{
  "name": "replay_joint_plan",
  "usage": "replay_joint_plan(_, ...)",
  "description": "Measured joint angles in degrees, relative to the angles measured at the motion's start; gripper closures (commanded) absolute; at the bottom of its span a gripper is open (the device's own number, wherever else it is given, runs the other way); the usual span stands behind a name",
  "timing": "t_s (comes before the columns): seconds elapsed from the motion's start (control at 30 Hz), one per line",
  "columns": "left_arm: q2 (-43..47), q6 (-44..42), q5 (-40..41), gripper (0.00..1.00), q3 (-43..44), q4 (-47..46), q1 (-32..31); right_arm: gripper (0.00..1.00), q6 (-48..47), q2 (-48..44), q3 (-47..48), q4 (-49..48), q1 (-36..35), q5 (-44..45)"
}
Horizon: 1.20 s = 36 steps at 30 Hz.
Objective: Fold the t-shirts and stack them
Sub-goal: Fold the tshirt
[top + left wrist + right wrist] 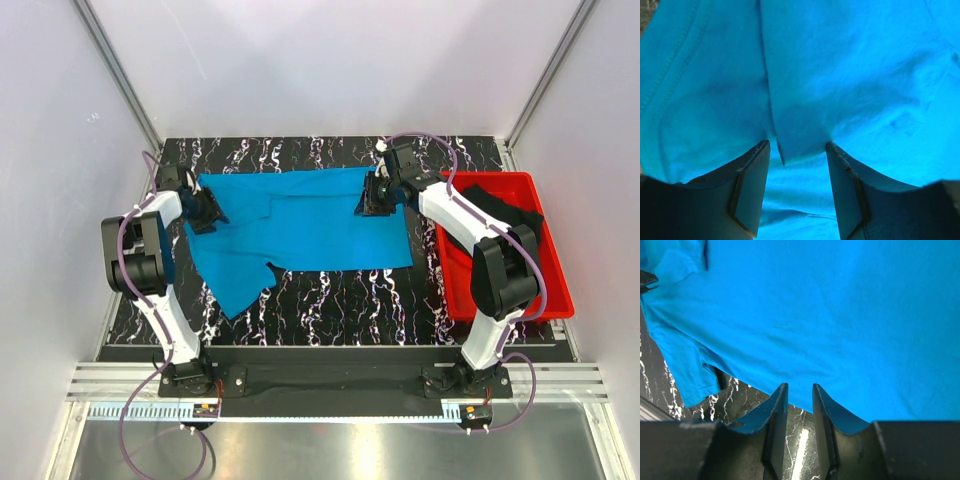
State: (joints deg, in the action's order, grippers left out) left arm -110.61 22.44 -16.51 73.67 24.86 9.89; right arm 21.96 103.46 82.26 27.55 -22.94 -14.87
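The sky-blue t-shirt (300,225) lies spread flat on the black marbled table (340,300). My left gripper (207,212) is low over the shirt's left edge. In the left wrist view its jaws (797,145) stand wide apart, with a fold of blue cloth (840,75) reaching between the tips. My right gripper (372,197) is at the shirt's far right part. In the right wrist view its fingers (800,386) are a narrow gap apart at the hem of the blue cloth (840,315), with bare table showing between them. The black t-shirt (500,205) lies crumpled in the tray.
A red plastic tray (555,280) stands at the table's right side, beside the right arm. White walls with metal rails enclose the table on three sides. One blue sleeve hangs toward the near left (235,290).
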Motion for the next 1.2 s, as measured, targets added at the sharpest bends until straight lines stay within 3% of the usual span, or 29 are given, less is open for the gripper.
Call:
replay_joint_plan(0.47, -2.62, -0.22, -3.26, 0.47, 2.12, -2.25, -0.09, 0.70, 0.72, 0.00, -1.62, -1.22, 0.00, -1.22)
replay_joint_plan(0.67, -2.62, 0.02, -4.46, 0.53, 2.16, -1.90, -0.09, 0.71, 1.03, 0.00, -1.81, -1.66, 0.00, -1.36)
replay_joint_plan(0.8, -2.29, 1.64, -7.26, 0.50, 1.60, -1.25, -0.09, 0.72, 1.01, 0.00, -1.84, -1.73, 0.00, -1.33)
replay_joint_plan(1.0, 6.12, 7.58, -16.20, 0.46, -6.25, -5.27, -0.09, 0.72, 1.01, -0.02, -2.16, -1.81, 0.00, -1.33)
replay_joint_plan(1.2, 14.34, 8.59, -12.90, 0.46, -5.40, -0.24, 0.87, 0.72, 1.01, 0.00, -2.62, -1.75, 0.00, -1.31)
